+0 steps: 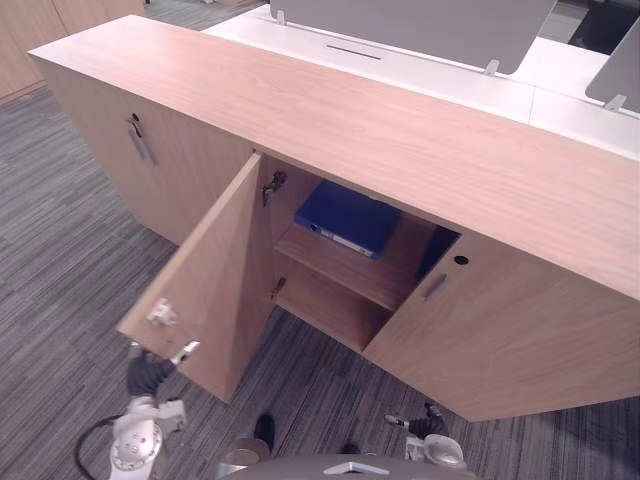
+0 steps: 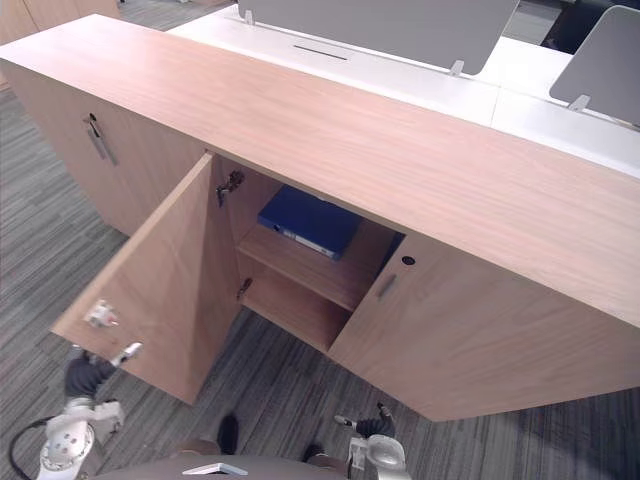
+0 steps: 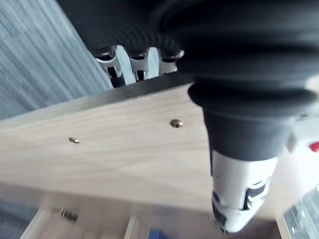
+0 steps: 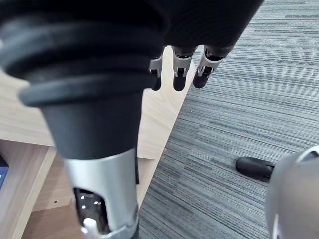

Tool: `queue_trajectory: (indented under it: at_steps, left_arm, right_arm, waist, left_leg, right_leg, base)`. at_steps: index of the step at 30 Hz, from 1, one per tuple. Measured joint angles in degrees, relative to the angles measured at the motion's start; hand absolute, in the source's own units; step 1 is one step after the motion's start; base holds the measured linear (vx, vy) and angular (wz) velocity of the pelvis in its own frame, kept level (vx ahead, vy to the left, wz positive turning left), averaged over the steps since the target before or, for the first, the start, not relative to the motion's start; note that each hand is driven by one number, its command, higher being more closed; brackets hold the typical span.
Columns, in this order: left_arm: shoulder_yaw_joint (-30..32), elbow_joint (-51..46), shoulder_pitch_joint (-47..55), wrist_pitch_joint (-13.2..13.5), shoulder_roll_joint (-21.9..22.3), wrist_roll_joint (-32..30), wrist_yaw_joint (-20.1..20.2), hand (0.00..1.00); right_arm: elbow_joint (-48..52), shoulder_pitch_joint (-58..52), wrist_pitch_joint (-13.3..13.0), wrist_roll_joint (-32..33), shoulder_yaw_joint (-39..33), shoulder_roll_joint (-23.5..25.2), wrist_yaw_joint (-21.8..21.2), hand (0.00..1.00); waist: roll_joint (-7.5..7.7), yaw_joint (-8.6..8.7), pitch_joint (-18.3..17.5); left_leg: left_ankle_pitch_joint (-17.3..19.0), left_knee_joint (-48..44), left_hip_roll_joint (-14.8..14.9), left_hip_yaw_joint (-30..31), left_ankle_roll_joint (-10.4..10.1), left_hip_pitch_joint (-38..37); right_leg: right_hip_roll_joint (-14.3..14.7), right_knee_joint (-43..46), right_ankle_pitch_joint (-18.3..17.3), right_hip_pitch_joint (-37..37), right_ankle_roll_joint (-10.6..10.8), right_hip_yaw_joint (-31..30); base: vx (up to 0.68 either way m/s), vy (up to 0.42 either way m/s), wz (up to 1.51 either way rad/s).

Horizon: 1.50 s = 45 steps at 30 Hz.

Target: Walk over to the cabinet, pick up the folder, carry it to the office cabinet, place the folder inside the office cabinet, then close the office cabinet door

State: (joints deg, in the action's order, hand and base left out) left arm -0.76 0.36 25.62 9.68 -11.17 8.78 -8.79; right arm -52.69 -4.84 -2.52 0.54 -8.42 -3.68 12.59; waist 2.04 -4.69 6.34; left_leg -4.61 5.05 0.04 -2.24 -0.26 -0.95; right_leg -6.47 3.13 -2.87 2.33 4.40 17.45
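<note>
While the flat blue folder (image 1: 345, 217) lies on the upper shelf (image 1: 352, 272) inside the long light-wood office cabinet (image 1: 400, 140), the left robot hand (image 1: 150, 372) meets the lower edge of its open door (image 1: 215, 270), and I cannot tell whether it has a grip on it. The right robot hand (image 4: 180, 69) hangs relaxed and empty above the grey carpet (image 4: 249, 99).

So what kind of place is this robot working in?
Most likely an office. A long wooden cabinet stands with one door open and a blue folder on its shelf, white desks with grey divider screens sit behind it, and the floor is grey striped carpet.
</note>
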Motion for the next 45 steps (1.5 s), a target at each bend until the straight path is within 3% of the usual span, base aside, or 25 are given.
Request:
queue_trajectory:
  at_steps: [6,14,20,25,31,41,45]
  left_arm:
    - [-11.0,-0.4,1.6,0.8,2.7,0.2,7.0,0.00]
    - [-14.2,7.0,-2.6,-1.4,5.1,5.8,10.8,0.00]
    - [-13.2,11.9,-10.0,-2.7,5.7,6.9,8.4,0.00]
    - [-10.2,19.6,-20.0,-2.9,5.5,6.6,1.4,0.00]
    - [-10.1,25.0,-25.9,-3.5,4.6,5.6,-3.4,0.00]
    - [-10.3,34.4,-34.8,-5.0,1.9,2.9,-4.7,0.00]
    - [-10.6,34.7,-35.0,-5.2,2.1,1.4,-4.4,0.00]
  right_arm:
    - [0.0,-0.7,0.0,0.0,1.5,1.4,0.0,0.00]
    - [0.8,-1.7,0.2,0.0,1.9,1.5,0.0,0.00]
    - [2.3,-2.2,0.3,0.0,2.7,1.5,0.0,0.00]
    - [2.3,-1.5,0.6,-0.5,2.7,1.4,0.1,0.00]
    - [2.1,-1.0,1.5,-0.8,2.7,1.4,0.1,0.00]
    - [1.7,0.1,1.7,-0.8,3.7,1.1,0.1,0.00]
    - [1.5,0.0,1.7,-0.8,3.6,1.0,0.1,0.00]
  waist:
    - [-0.18,2.28,-1.2]
    - [-1.07,4.52,-2.2]
    - [-1.37,5.78,-2.5]
    - [-1.84,8.00,-3.0]
    - [-1.75,8.90,-3.0]
    - [-1.27,11.31,-3.1]
    - [-0.94,11.40,-3.3]
  left_leg:
    - [0.2,0.0,-0.4,-3.0,0.4,0.0]
    - [1.1,0.0,-0.5,-6.4,1.2,-0.3]
    - [2.6,0.0,-0.4,-10.9,0.6,-1.4]
    - [3.4,0.0,-0.1,-13.5,0.6,-2.2]
    - [3.8,-0.1,-0.1,-15.2,0.2,-3.2]
    - [4.1,0.0,0.2,-16.8,0.0,-3.1]
    - [4.2,0.0,0.2,-16.8,-0.1,-3.0]
  right_leg:
    - [0.1,-1.8,0.4,-0.6,0.6,-4.4]
    - [0.4,-2.8,0.4,-1.7,0.6,-8.6]
    - [0.9,-4.1,3.4,-2.5,0.4,-12.6]
    - [1.0,-5.9,5.3,-1.7,0.7,-14.2]
    - [1.4,-6.7,5.8,-1.1,0.9,-15.4]
    - [1.7,-7.3,6.3,-2.4,0.1,-17.0]
    - [1.6,-7.7,6.3,-2.3,0.1,-16.8]
  base:
    - [-0.02,0.050,-0.24]
    - [0.02,0.035,-0.23]
    - [0.06,0.014,-0.37]
    - [0.09,0.003,-0.26]
    - [0.04,-0.020,-0.12]
    - [-0.09,-0.028,-0.11]
    - [-0.02,-0.010,-0.01]
